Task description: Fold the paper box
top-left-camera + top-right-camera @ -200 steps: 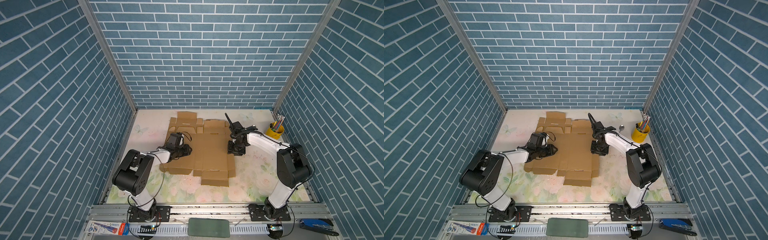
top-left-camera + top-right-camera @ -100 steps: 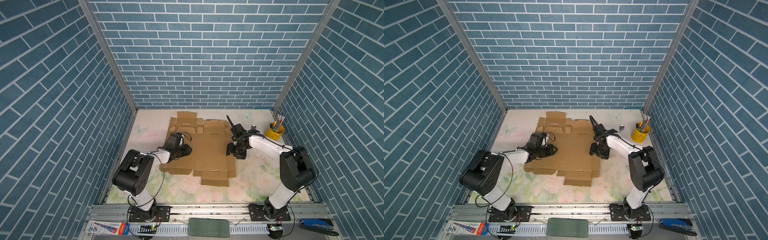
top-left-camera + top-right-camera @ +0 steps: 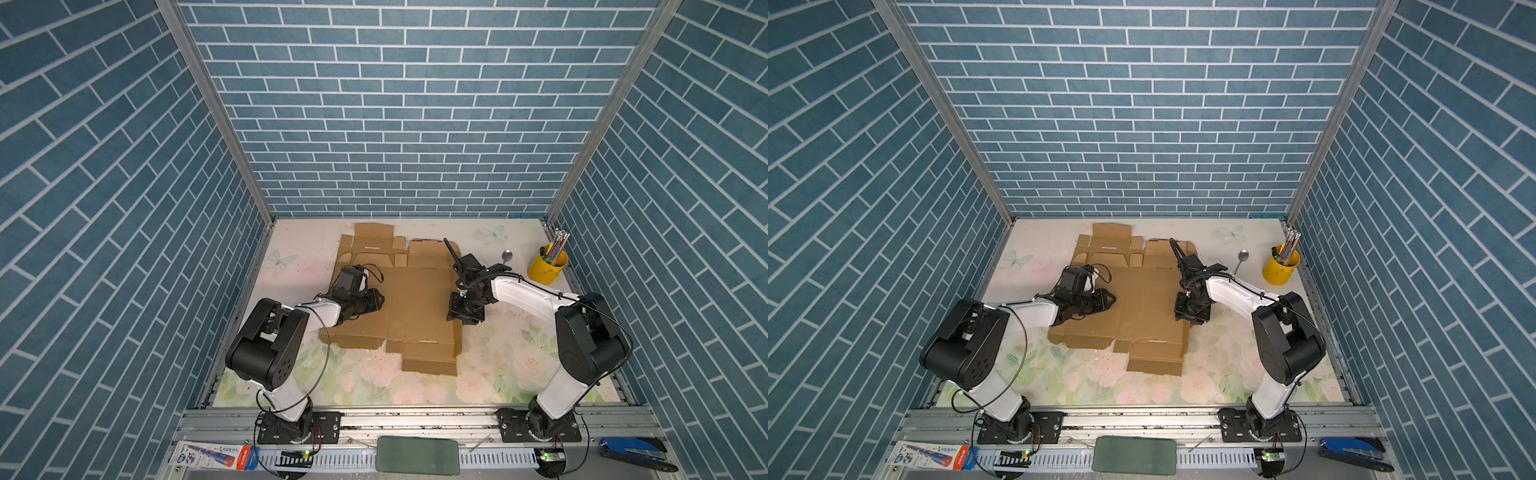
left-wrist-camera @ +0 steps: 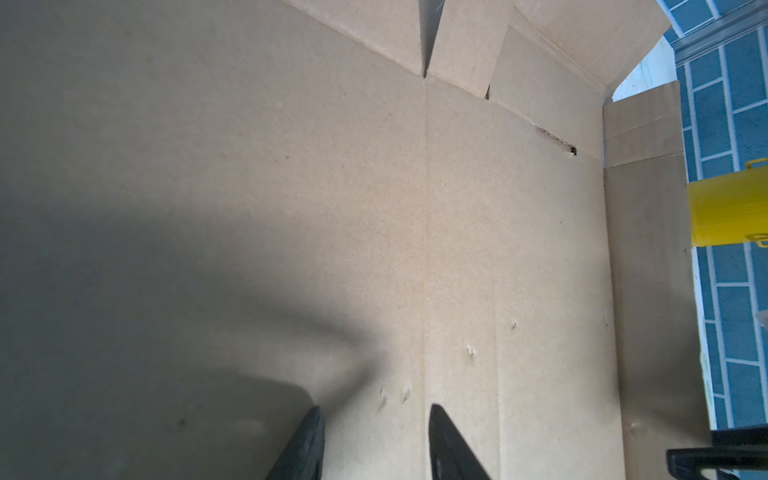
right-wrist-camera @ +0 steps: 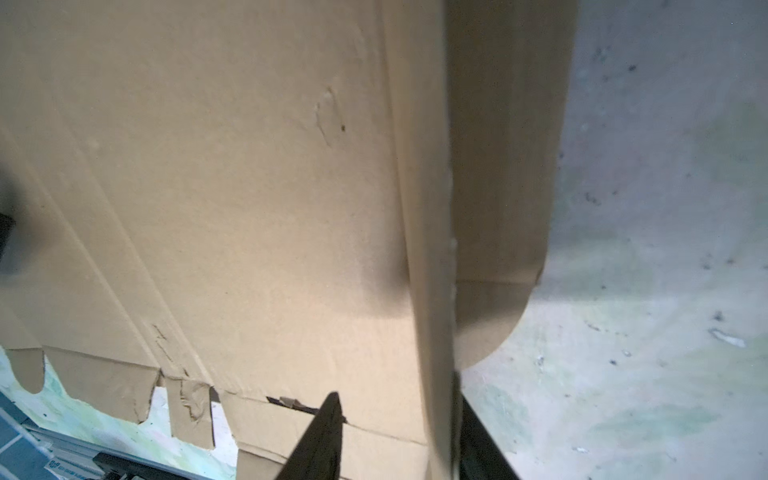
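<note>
The flat paper box (image 3: 415,324) lies on the flowery table (image 3: 365,386). Its long side runs from the near edge toward the back wall. The left gripper (image 4: 375,409) is low over its left part, fingers apart, holding nothing. The right gripper (image 5: 399,415) is at its right edge, fingers apart around a lifted flap (image 5: 432,249). Farther back on the right are a spoon (image 3: 506,254) and a yellow pencil cup (image 3: 547,268).

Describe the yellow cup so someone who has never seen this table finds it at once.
On the floral tabletop, look to the far right corner, beyond the flat cardboard box. The yellow cup stands there, right of a metal spoon. It is the only bright yellow, upright thing, and coloured pencils stick out of it.
</note>
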